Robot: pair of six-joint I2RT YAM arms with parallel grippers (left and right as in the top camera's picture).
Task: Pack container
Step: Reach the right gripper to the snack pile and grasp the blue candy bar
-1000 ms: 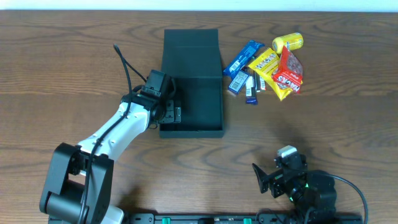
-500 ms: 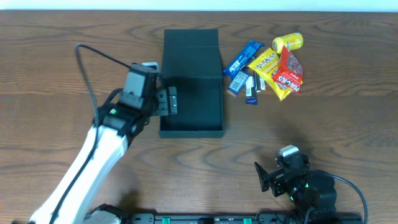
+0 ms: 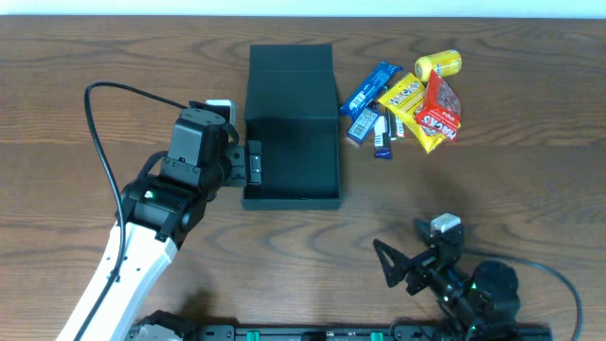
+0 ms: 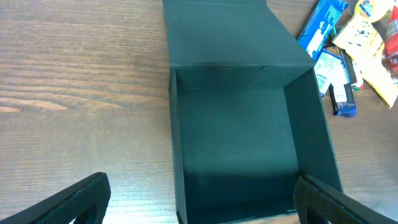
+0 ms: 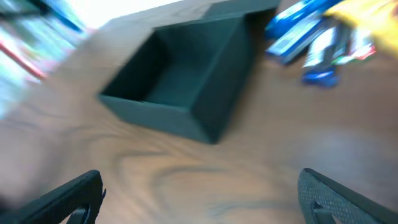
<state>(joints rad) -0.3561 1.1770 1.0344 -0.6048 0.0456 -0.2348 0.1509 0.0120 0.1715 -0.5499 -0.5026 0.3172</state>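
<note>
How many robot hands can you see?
2. The left gripper is by the container's left wall; the right gripper is near the table's front edge. Both open.

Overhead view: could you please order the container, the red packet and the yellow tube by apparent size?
1. container, by far the largest
2. red packet
3. yellow tube, the smallest
All three lie at one level, so nearness to the camera hardly matters.
</note>
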